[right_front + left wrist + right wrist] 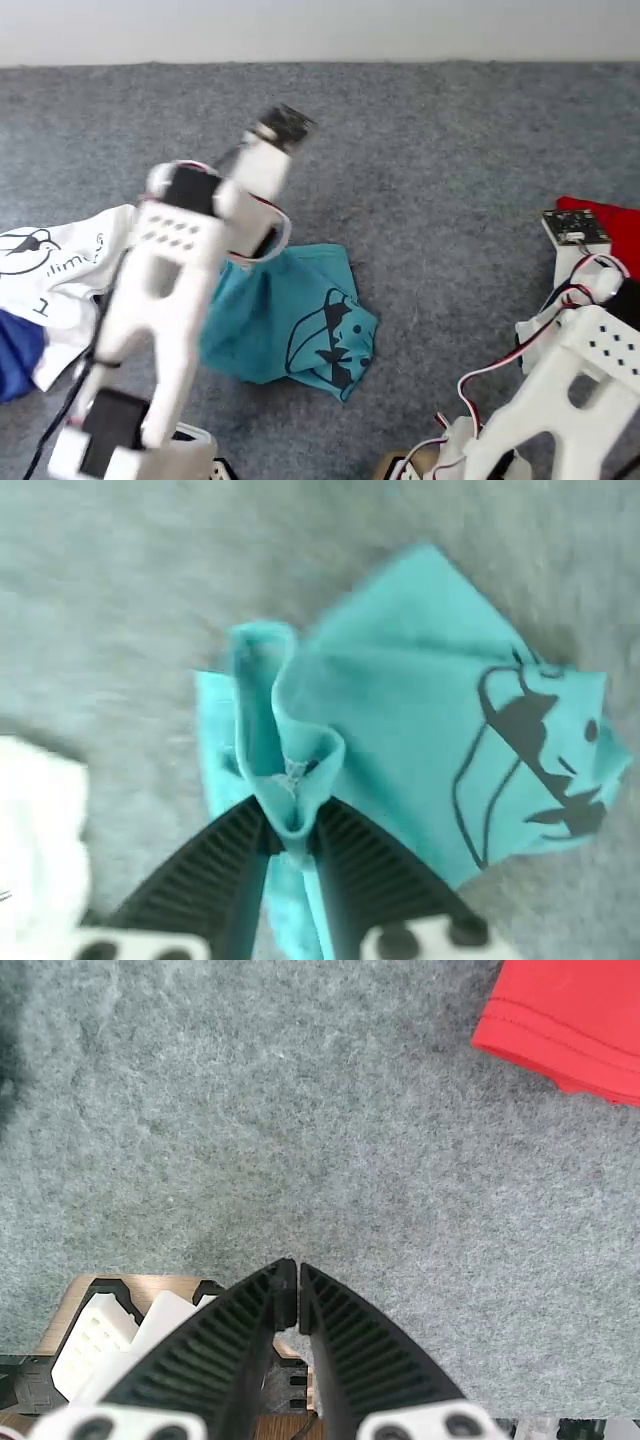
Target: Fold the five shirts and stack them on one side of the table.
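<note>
Currently, a teal shirt [290, 325] with a dark print is seen lying rumpled near the middle of the grey table [450, 150]. A bunched ridge of its cloth is pinched between the clenched jaws of the left gripper [292, 825]. The right gripper [297, 1285] is held over bare table, its jaws closed on nothing, near a red shirt [570, 1020] at the right edge. A white shirt [60, 265] and a blue shirt [15, 360] are heaped at the left edge. Folding of the teal shirt is judged to be barely begun. Next, the pinched cloth probably needs to be carried across and laid flat, with the far side pinned by the right gripper.
</note>
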You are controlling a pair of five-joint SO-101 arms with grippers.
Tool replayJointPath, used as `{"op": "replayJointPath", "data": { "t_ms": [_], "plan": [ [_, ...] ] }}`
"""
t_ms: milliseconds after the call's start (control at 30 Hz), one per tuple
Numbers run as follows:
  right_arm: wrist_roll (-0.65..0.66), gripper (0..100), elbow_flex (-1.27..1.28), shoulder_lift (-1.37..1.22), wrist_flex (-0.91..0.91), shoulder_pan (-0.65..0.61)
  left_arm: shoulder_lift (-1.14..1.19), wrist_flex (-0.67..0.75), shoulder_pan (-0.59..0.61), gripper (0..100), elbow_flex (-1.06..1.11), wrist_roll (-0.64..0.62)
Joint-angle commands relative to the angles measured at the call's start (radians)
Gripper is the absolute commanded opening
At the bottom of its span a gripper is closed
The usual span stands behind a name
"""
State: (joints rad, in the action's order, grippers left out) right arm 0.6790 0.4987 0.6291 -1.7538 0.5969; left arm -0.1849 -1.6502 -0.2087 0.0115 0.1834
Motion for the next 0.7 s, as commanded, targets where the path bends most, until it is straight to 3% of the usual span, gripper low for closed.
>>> {"op": "replayJointPath", "data": {
  "t_ms": [0,200,333,400,500,667],
  "plan": [
    [0.0,0.9,-0.002,0.015,-0.038,-0.008,-0.15,-0.046,0.095,1,-0.061,0.009],
    [0.0,0.9,-0.008,0.016,-0.022,-0.099,-0.393,-0.106,0.31,2,0.012,0.02],
    [-0.012,0.9,-0.008,0.015,0.031,-0.265,-0.535,-0.104,0.459,2,0.082,0.068],
    [-0.08,0.9,-0.006,0.013,0.096,-0.351,-0.591,-0.104,0.519,2,0.119,0.081],
    [-0.163,0.9,-0.002,0.012,0.205,-0.487,-0.66,-0.103,0.577,2,0.194,0.127],
    [-0.175,0.9,-0.006,-0.073,0.364,-0.696,-0.773,-0.101,0.641,2,0.34,0.195]
  ]
}}
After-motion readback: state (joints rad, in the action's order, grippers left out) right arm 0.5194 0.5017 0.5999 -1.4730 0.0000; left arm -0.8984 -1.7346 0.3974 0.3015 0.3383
